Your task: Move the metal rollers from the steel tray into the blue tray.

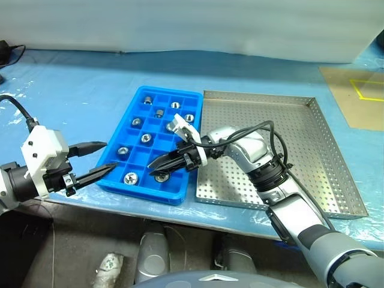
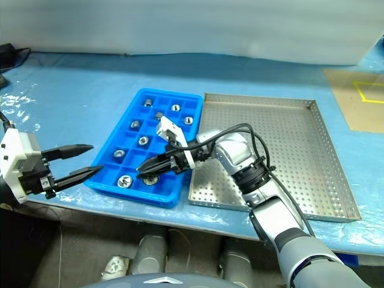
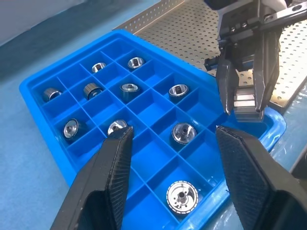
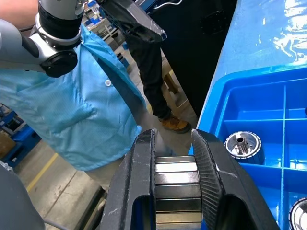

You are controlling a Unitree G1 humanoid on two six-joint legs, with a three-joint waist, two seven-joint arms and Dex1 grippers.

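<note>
Left eye view: a blue-covered table (image 1: 72,90) with two trays side by side, seen from above and behind the robot's arms.
Blue tray (image 1: 138,187): on the left, touching the steel tray's left rim; a grid of small square compartments.
Steel tray (image 1: 312,144): on the right, perforated grey metal with low rims; its floor is bare.
Metal rollers (image 3: 182,132): about ten lie in the blue tray, one to a compartment, most in the far and middle rows, one large one in a near compartment.
Right gripper (image 1: 157,167): reaches leftward over the right edge of the blue tray, tips low over a near compartment. In the right wrist view its fingers (image 4: 139,187) stand a little apart with a ridged silver roller between them, touching both.
Left gripper (image 1: 103,157): hangs just off the blue tray's left near corner, fingers spread and holding nothing.
Person: blue smock and dark trousers beyond the table edge, in the right wrist view.
</note>
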